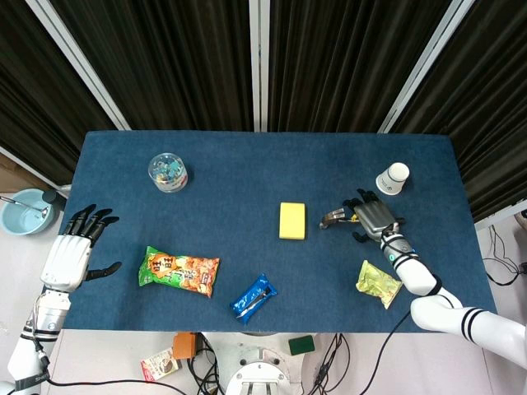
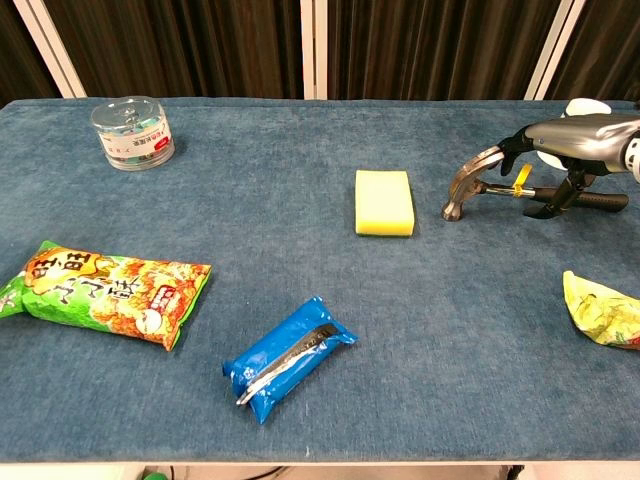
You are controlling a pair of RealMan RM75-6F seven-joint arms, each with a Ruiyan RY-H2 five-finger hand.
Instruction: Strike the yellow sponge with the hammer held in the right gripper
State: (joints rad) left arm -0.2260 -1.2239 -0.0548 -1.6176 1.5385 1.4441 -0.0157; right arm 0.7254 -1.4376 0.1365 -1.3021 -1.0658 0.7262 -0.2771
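Note:
The yellow sponge (image 1: 292, 220) (image 2: 385, 202) lies flat near the middle of the blue table. To its right lies the hammer (image 2: 478, 186), its steel head (image 1: 332, 219) on the cloth pointing at the sponge and its black handle (image 2: 598, 202) running right. My right hand (image 1: 375, 216) (image 2: 572, 140) arches over the handle, fingers stretched out above the hammer's neck and the thumb down beside the handle. The fingers are not wrapped around it. My left hand (image 1: 72, 249) hangs open at the table's left edge, holding nothing, and shows only in the head view.
A clear tub (image 1: 168, 172) (image 2: 131, 132) stands at the back left. A green snack bag (image 1: 179, 271) (image 2: 104, 292) and a blue packet (image 1: 253, 298) (image 2: 288, 358) lie at the front. A yellow-green packet (image 1: 378, 282) (image 2: 605, 311) lies front right, and a white cup (image 1: 394, 178) stands behind the right hand.

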